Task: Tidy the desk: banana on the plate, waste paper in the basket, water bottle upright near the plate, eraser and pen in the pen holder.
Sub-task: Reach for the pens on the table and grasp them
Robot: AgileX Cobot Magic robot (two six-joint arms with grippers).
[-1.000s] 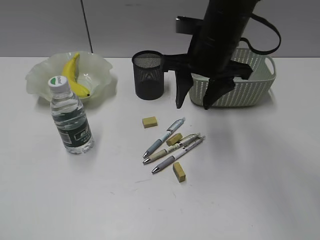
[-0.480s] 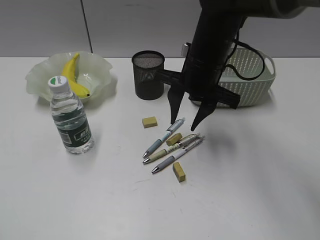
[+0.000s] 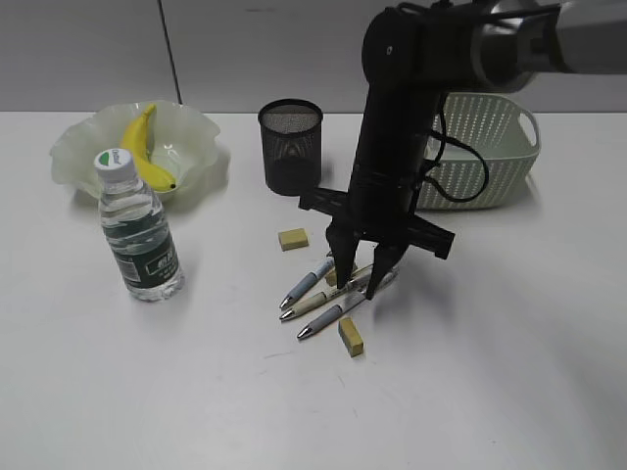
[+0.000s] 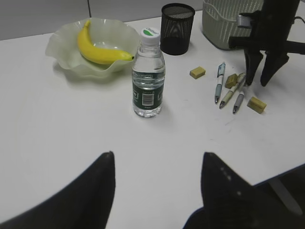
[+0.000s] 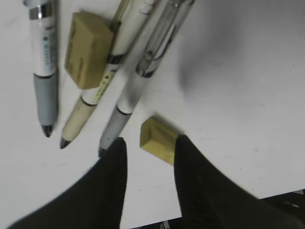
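My right gripper hangs open low over three pens on the desk. One eraser lies just past its fingertips, against the right finger in the wrist view. A second eraser sits among the pens, a third apart. The banana lies in the plate. The water bottle stands upright before it. The pen holder and basket stand behind. No waste paper shows. My left gripper is open on nothing.
The right arm's cable loops in front of the basket. A grey wall closes the far edge of the desk. In the left wrist view the desk's near edge shows at the lower right.
The right arm has come down and forward from in front of the basket to just over the pens, and its jaws have narrowed. Nothing on the desk has moved.
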